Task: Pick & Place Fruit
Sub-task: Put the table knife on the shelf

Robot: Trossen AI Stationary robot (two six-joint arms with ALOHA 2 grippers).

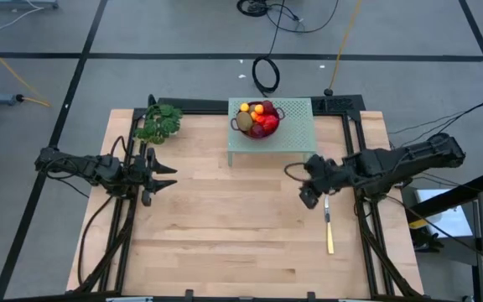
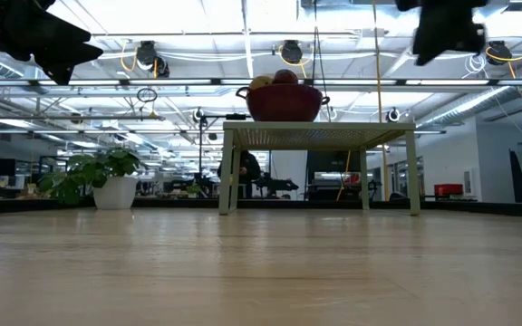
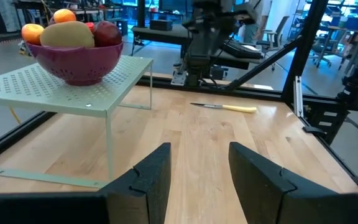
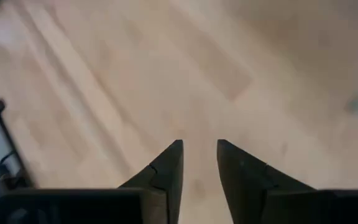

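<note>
I see my right gripper point(image 4: 199, 163) angled down over bare wood, fingers narrowly apart, empty — left gripper point(image 3: 199, 169) level, parted; fruit point(image 3: 68, 32) heaped ahead, axes unclear.

Fruit in a bowl on a stand, arms flanking.

We see the fruit point(image 1: 258, 117) in the bowl point(image 1: 246, 130) on the stand point(image 1: 296, 126) at twelve o'clock; plant point(image 1: 159, 124) at ten; left gripper point(image 1: 164, 177) at nine; right gripper point(image 1: 311, 183) and knife point(image 1: 329, 226) toward four.
</note>
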